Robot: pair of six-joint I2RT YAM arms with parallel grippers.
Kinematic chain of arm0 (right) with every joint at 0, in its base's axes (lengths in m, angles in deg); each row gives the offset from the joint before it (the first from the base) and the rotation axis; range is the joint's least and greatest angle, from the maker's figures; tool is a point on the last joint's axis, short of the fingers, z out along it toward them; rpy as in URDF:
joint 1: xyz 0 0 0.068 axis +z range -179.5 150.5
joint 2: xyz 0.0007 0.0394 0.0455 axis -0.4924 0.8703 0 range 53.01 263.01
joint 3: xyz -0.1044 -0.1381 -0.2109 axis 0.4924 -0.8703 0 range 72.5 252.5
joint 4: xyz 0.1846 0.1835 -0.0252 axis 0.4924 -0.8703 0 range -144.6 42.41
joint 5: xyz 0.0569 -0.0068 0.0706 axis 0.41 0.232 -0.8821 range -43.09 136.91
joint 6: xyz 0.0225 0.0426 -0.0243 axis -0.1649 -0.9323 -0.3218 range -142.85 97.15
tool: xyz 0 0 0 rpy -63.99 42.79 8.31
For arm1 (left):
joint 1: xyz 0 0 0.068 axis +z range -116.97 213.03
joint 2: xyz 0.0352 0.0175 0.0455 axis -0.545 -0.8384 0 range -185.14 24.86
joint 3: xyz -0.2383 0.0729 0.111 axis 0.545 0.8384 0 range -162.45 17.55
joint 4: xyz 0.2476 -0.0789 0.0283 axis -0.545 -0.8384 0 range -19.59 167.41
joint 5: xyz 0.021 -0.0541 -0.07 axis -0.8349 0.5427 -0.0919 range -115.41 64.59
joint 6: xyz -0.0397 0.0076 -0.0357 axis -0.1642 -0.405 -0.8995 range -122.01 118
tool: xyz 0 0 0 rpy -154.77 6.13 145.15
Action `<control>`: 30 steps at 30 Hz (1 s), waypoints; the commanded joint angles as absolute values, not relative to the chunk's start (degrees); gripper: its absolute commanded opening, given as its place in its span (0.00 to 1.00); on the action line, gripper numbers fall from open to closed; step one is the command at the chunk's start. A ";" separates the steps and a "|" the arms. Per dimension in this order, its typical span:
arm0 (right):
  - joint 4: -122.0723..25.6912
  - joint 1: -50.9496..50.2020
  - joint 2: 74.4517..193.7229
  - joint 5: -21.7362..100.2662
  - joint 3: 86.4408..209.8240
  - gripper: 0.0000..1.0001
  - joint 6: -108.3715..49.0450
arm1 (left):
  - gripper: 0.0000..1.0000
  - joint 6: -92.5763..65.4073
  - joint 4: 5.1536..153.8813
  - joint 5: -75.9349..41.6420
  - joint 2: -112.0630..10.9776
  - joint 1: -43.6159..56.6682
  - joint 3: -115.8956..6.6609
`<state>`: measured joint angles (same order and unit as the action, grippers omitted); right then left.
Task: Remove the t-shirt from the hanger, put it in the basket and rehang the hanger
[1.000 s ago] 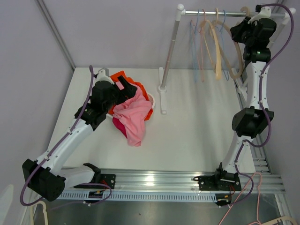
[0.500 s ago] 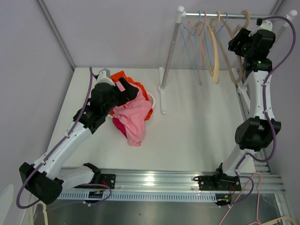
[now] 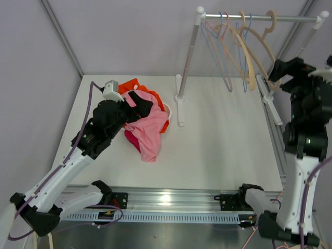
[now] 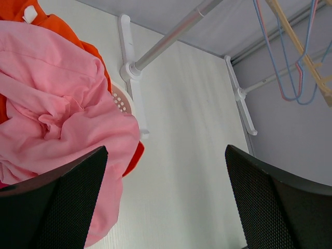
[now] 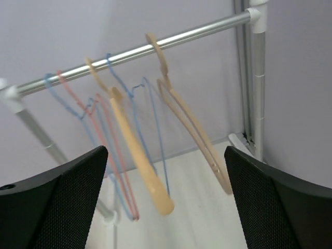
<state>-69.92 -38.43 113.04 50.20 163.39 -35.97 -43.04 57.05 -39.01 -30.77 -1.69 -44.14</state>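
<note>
**A:** Where to look for the t-shirt (image 3: pixel 148 132)?

**B:** At the left of the desk (image 3: pixel 223 140), crumpled pink on top of an orange garment (image 3: pixel 130 84). Off every hanger, judging by the heap.

**A:** And the claws?

**B:** Left claw (image 4: pixel 163 155) spread wide over the pink cloth, gripping nothing. Right claw (image 5: pixel 165 153) just as wide, empty, facing the bare hangers (image 5: pixel 141 155) on the rail (image 5: pixel 197 32).

**A:** What to fear from here?

**B:** Could snag a fold and drag the shirt off the pile by closing the left claw too low. Could knock a hanger off the rail by swinging the right claw too near.

**A:** Anything shown by one view alone?

**B:** From the left wrist, a perforated white rim (image 4: pixel 122 101) under the clothes, possibly a basket, hard to say. From above, scarcely a sliver of it. Only from above, both claws together, well apart.
</note>
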 commanded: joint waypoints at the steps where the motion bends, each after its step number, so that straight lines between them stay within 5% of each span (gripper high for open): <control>1: -69.15 -37.15 104.80 44.14 152.02 0.99 -43.31 | 0.99 -38.93 56.15 -39.91 -28.05 -3.45 -43.10; 8: -68.77 -28.11 92.83 35.65 134.65 1.00 -48.43 | 1.00 -41.47 45.63 -45.62 -32.51 -3.36 -42.91; 19: -81.78 -23.08 84.65 37.15 135.60 0.99 -43.15 | 0.99 -31.78 31.89 -41.38 -55.47 -8.71 -54.52; 24: -85.11 -23.09 84.21 35.57 135.70 1.00 -43.76 | 0.99 -36.02 33.98 -46.15 -48.90 -15.92 -48.48; 30: -87.58 -23.08 83.68 32.93 131.39 1.00 -42.71 | 0.99 -36.64 39.09 -48.70 -23.34 -21.55 -35.46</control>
<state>-84.81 -23.35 84.05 35.11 133.21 -43.82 -35.57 36.75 -45.20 -34.55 -20.40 -38.26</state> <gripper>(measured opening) 0.993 0.994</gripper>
